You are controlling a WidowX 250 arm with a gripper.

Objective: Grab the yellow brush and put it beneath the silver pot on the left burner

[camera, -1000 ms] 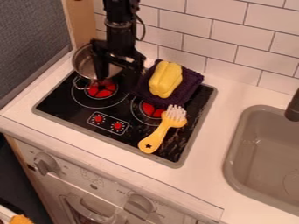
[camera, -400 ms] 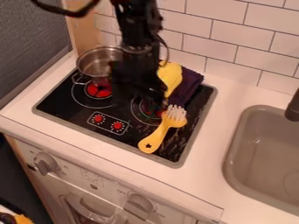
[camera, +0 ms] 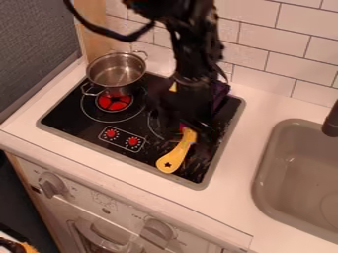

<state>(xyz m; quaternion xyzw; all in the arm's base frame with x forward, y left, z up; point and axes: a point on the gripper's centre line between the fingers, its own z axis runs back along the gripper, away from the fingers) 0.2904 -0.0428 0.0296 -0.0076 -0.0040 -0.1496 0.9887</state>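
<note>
Brush [camera: 173,159] is noted on the right side of the black stovetop [camera: 66,114], its yellow handle angled towards the front edge, its bristles hidden by the pincer [camera: 196,124]. Whether the pincer is open, closed or loaded cannot be determined. The silver pot [camera: 117,78] is seated towards the rear of the left burner [camera: 115,102].

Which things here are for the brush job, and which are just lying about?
Job:
- brush
- pot
- left burner

Just there:
- purple cloth
- yellow thing, mostly hidden by the arm
- sink
- tap
</note>
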